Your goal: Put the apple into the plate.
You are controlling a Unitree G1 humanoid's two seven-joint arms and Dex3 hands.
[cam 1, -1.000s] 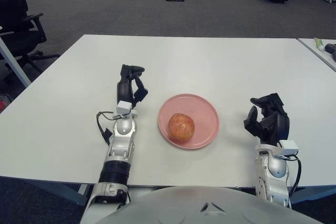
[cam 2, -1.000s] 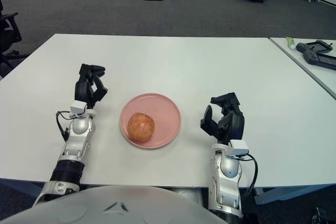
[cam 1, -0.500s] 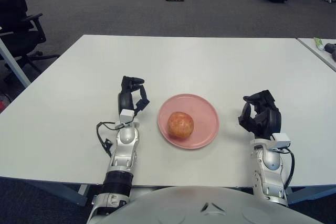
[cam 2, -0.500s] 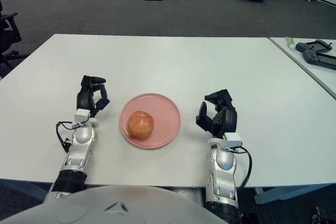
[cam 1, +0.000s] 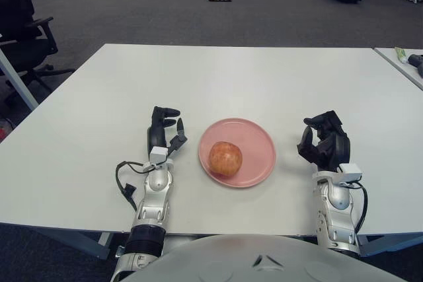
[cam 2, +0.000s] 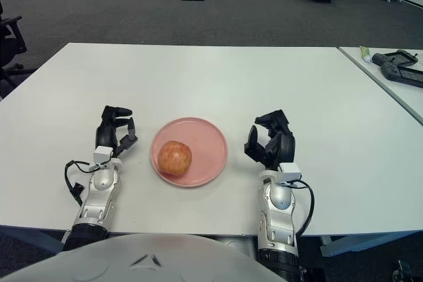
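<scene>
A red-yellow apple (cam 1: 225, 158) lies in the pink plate (cam 1: 260, 143), on its left part. The plate sits on the white table near the front edge. My left hand (cam 1: 163, 133) is held just above the table just left of the plate, fingers relaxed and holding nothing. My right hand (cam 1: 323, 142) is to the right of the plate, fingers loosely curled and spread, holding nothing. Neither hand touches the apple or the plate.
The white table (cam 1: 238, 77) stretches back behind the plate. A second table with a dark device (cam 2: 398, 67) stands at the far right. An office chair (cam 1: 23, 24) stands at the far left on the grey floor.
My left hand has moved lower beside the plate. The apple has rolled slightly left in the plate.
</scene>
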